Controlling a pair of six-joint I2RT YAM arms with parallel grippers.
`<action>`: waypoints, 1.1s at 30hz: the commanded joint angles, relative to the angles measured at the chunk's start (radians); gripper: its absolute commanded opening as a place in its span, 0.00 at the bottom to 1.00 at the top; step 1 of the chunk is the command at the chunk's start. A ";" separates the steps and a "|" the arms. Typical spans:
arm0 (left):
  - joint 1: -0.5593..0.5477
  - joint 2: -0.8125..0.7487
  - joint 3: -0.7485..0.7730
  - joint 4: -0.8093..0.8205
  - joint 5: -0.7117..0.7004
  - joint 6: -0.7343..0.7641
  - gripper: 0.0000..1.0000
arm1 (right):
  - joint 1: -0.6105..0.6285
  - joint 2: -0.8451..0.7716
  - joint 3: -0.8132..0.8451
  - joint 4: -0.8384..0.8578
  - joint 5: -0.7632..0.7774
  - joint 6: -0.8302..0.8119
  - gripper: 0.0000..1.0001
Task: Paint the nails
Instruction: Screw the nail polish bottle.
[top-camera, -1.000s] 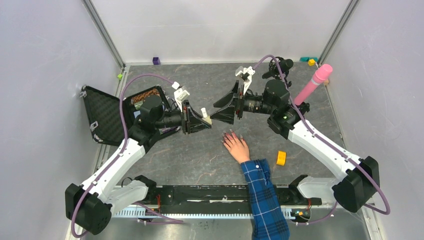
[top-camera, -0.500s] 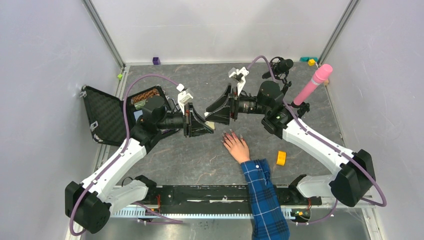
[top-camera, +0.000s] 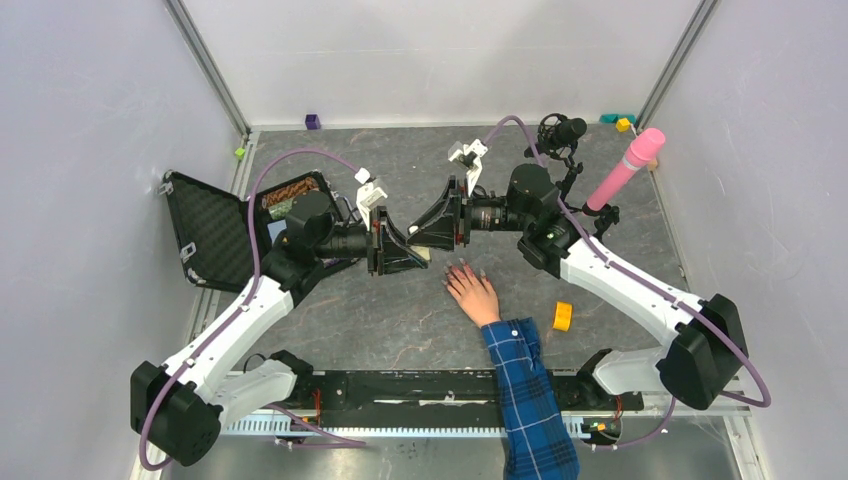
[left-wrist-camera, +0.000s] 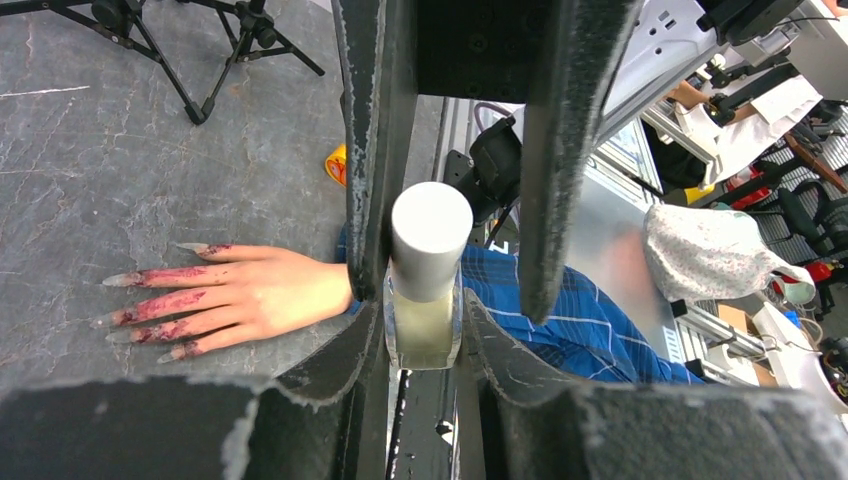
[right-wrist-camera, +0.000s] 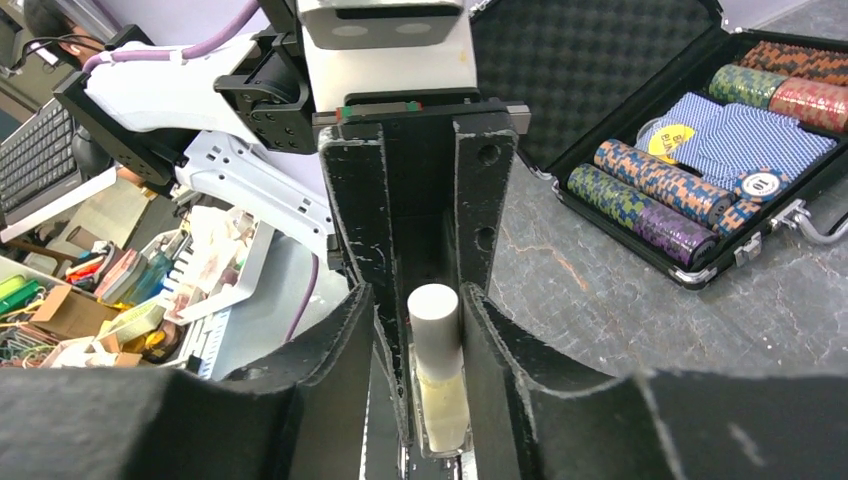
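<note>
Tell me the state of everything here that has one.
small bottle, capped, clamped in the left gripper.
left gripper, shut on the small bottle.
right gripper, jaws astride the white cap, gap visible, not clamped.
hand, flat on the table, palm down, fingers spread.
nails, bare, greyish; fingers smeared dark pink.
case, lid open, poker chips inside.

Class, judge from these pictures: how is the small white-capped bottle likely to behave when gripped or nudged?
The small bottle looks rigid and glossy, probably glass, so it may slip under a loose grip. Its square-sided body suggests it would hardly roll if laid down. The left claw holds it aloft, so it is likely light.
</note>
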 joint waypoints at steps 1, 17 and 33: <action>-0.004 -0.003 0.003 0.045 0.011 -0.021 0.02 | 0.005 0.002 0.026 -0.012 -0.009 -0.025 0.36; -0.002 -0.063 -0.003 -0.005 -0.168 0.020 0.02 | 0.049 0.010 0.062 -0.255 0.132 -0.189 0.00; 0.036 -0.156 -0.064 0.009 -0.492 -0.042 0.02 | 0.190 0.088 0.102 -0.416 0.507 -0.181 0.00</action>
